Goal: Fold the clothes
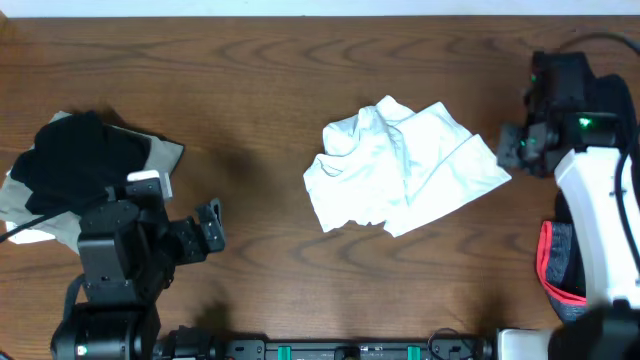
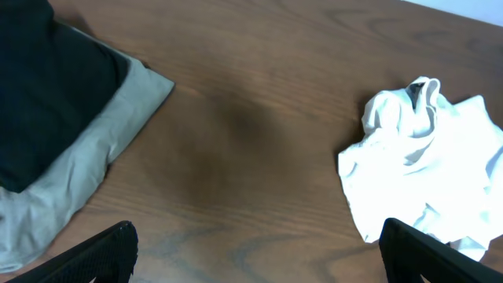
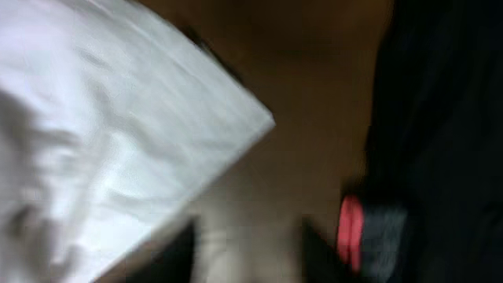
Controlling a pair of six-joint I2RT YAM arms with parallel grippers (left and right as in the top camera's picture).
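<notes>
Shirt [image 1: 405,165] crumpled mid-frame, folding not begun; your left tool [image 1: 207,228] wide, right tool [image 1: 510,148] blurred, at least partly open, cannot tell whether it is moving; next you spread it flat.

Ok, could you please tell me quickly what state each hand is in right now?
Left hand: open, holding nothing.
Right hand: at least partly open; whether it is moving cannot be told, its wrist view is too blurred.

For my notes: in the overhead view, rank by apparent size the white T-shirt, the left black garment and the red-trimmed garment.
1. white T-shirt
2. left black garment
3. red-trimmed garment, mostly hidden by the right arm, so its rank is unsure.
</notes>
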